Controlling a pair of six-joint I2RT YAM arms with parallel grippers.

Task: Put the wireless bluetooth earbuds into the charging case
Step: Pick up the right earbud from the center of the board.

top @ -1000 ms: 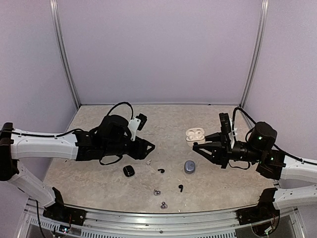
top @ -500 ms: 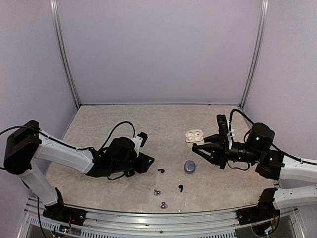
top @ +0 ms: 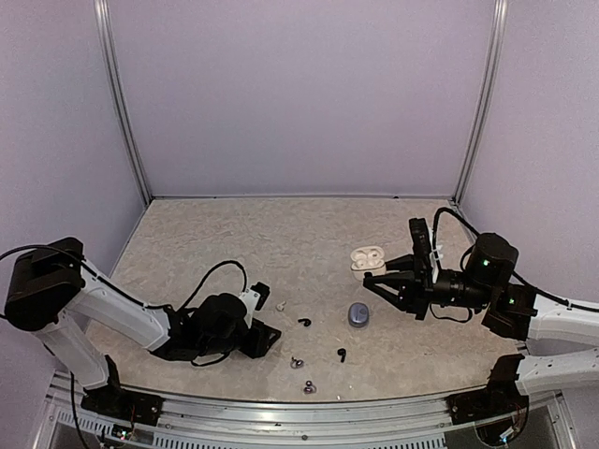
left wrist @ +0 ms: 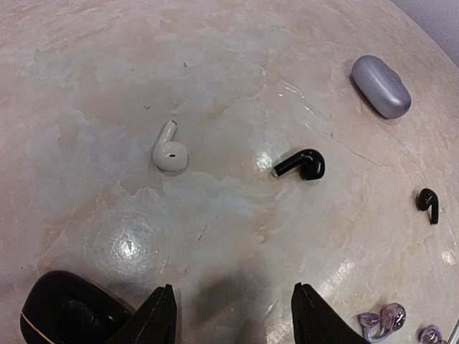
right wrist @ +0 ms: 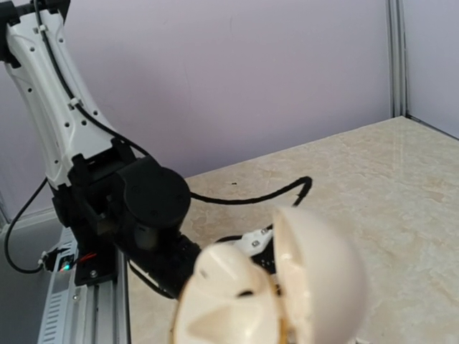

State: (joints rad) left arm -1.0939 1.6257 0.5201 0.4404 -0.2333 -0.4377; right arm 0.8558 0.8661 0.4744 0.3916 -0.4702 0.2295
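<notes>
**Q:** Left gripper [left wrist: 233,301], condition?

**A:** Jaws spread, nothing between them, low over the table [left wrist: 215,50]. Seen from the gripper, the white earbud [left wrist: 170,149] lies at 11 o'clock and a black earbud [left wrist: 301,165] at 1 o'clock, well apart from each other. The black case [left wrist: 61,315] sits at 8 o'clock, just beside the gripper.

**Q:** Procedure for the pick?

**A:** In my judgement, select one earbud and centre the gap over its rounded body, not the stem. Descend until the jaws straddle it, then close. Stay clear of the black case.

**Q:** Right gripper [top: 372,277]?

**A:** Jaws slightly apart, on the table's 3 o'clock side. The open white case [top: 367,255] is just beside its tips. Whether it is pinched, I cannot tell.
</notes>
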